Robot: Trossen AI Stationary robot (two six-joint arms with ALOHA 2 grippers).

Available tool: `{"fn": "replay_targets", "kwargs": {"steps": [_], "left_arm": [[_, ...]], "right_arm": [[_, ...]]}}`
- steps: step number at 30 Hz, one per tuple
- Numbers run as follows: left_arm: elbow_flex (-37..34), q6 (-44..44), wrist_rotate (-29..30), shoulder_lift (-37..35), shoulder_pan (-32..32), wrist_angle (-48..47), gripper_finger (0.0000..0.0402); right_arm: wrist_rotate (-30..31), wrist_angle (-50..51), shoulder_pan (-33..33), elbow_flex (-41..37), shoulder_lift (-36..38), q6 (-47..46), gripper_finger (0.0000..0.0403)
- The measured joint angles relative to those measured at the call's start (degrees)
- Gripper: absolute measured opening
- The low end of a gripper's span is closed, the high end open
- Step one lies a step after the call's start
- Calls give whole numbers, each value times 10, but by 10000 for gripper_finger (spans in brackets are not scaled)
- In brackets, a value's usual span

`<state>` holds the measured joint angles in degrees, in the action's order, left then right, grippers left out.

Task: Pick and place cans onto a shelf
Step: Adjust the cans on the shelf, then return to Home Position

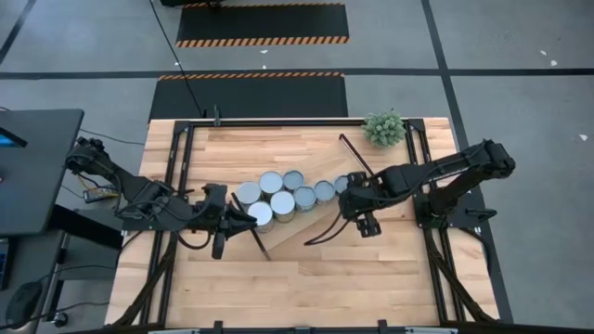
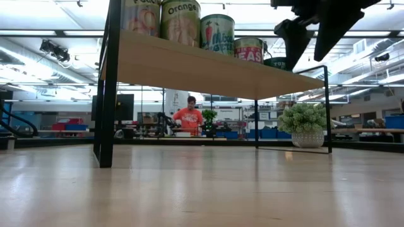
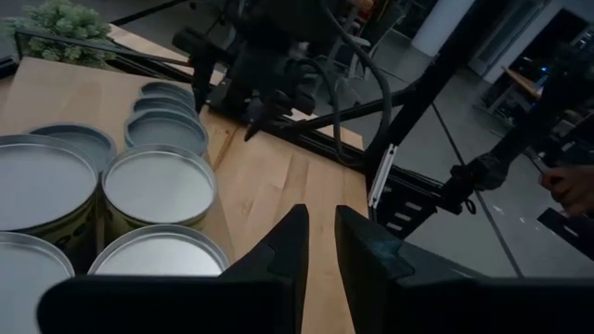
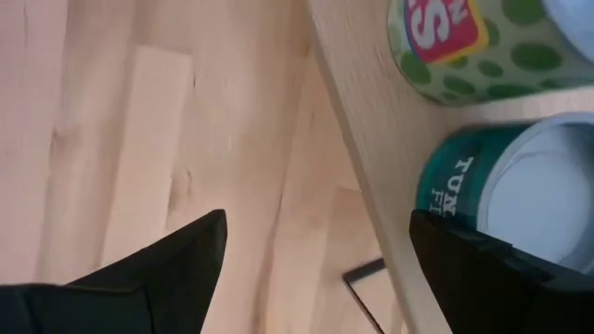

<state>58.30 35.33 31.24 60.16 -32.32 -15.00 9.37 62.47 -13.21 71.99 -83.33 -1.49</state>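
Note:
The light-wood shelf (image 1: 320, 215) stands slantwise on the table on black legs (image 2: 110, 82). Several cans (image 1: 282, 203) stand upright on it in two rows, resting on their bases; they also show in the low view (image 2: 218, 34). My left gripper (image 1: 243, 219) is beside the cans at the shelf's left end, its fingers (image 3: 320, 246) all but shut and empty. My right gripper (image 1: 358, 206) is open and empty at the shelf's right end, and the right wrist view (image 4: 316, 241) shows its fingers standing apart beside a teal can (image 4: 501, 195).
A potted plant (image 1: 383, 128) stands at the table's far right corner. Black frame rails (image 1: 278, 122) run along the table's edges. A person in orange (image 2: 189, 116) stands far back in the room. A hand (image 3: 571, 186) shows beyond the table.

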Motion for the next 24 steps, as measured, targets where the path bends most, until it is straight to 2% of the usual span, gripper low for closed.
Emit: {"fn": "replay_targets", "kwargs": {"steps": [5, 10, 15, 18, 24], "left_arm": [[0, 0, 0, 0, 0, 0, 62], [0, 3, 0, 0, -3, 0, 62], [0, 4, 0, 0, -10, 13, 62], [-1, -13, 5, -6, -10, 41, 62], [-1, -101, 62, -14, -26, 72, 54]], "right_arm": [[-6, -4, 20, 0, 0, 34, 346], [-44, 34, 22, 0, 3, -1, 346], [-46, 77, 21, 0, 29, -7, 346], [-46, 50, 26, 0, 61, -27, 346], [-51, -68, 47, -9, 148, -77, 346]]}}
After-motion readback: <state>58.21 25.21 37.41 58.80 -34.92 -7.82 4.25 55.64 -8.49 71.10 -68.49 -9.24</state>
